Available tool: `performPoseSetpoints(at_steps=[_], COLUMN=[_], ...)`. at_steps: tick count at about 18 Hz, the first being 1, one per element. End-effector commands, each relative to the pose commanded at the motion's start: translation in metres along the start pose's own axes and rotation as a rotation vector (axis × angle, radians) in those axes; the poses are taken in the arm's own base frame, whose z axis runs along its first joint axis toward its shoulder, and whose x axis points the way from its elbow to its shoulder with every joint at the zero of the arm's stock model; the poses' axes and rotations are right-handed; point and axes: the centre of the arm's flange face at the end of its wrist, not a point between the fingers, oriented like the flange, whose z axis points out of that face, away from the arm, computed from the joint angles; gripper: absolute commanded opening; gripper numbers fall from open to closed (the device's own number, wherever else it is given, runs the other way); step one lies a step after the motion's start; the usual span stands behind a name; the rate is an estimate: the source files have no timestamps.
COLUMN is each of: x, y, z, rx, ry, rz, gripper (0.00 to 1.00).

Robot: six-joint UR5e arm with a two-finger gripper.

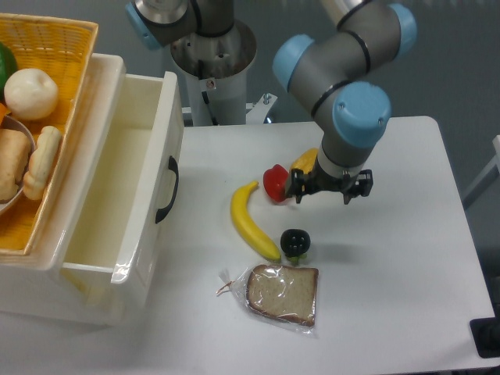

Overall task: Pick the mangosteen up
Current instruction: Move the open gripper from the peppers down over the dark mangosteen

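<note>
The mangosteen [294,242] is a small glossy black round fruit lying on the white table [391,273], between the banana and the bagged bread. My gripper [327,190] hangs above the table, up and to the right of the fruit, apart from it. Its two fingers [294,192] point down and stand spread, with nothing between them.
A red pepper [274,182] and a yellow pepper [305,162] lie just left of the gripper, partly hidden by it. A banana [251,222] lies left of the mangosteen, bagged bread [281,294] below it. An open white drawer [117,195] and a food basket [35,117] stand at the left.
</note>
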Motion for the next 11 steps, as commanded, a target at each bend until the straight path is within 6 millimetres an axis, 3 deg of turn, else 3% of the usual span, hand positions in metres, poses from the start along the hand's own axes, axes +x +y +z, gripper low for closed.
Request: performPoseSetpoints(at_steps=[4,11], x=[0.003,0.022], y=[-0.011,-0.019], z=[0.029,0.044], rx=[-0.016,-0.025], ry=[0.061,0.096], rz=[-0.009,0.017], gripper=[1.00,1.00])
